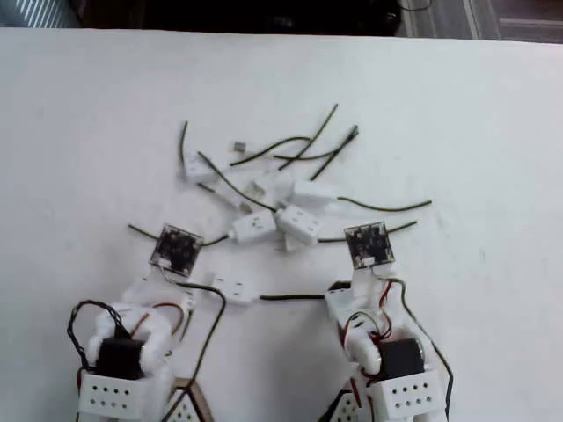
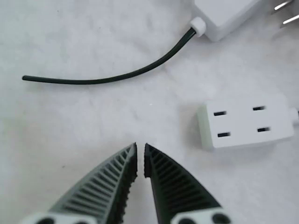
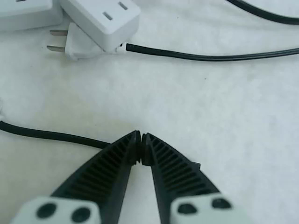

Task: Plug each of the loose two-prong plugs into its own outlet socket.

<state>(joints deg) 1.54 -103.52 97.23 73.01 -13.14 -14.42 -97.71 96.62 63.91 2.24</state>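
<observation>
Your left pincer [image 2: 140, 153] is clenched, ribbed fingers [image 2: 112, 182] tip to tip with nothing between them, poised over bare desk [image 2: 70, 126]. Just off to one side lies a white outlet socket [image 2: 247, 122], face up, all four slots open. Beyond it, a second white body [image 2: 224, 14] trails a dark cord [image 2: 117, 74] that curves away to a loose end, and a pair of bare metal prongs [image 2: 285, 11] pokes in right beside that body. Now your right pincer [image 3: 140, 142]: clenched as well, gripping nothing, tips together over the desk. Ahead of it sits a two-prong plug [image 3: 72, 44], prongs free, with a socket block [image 3: 100, 16] lying partly over its back. A black lead [image 3: 201, 56] comes out from where those two meet, and a second lead [image 3: 51, 135] passes behind the pincer's fingers. From the high camera, the left arm [image 1: 119, 352] and right arm [image 1: 391, 356] sit at the near edge of the desk. The sockets and plugs lie in a loose tangle [image 1: 281, 207] mid-desk, just beyond them, dark cords fanning out on all sides. One socket strip [image 1: 235, 287] lies apart from the tangle, between the two arms, its cord running toward the right arm.
</observation>
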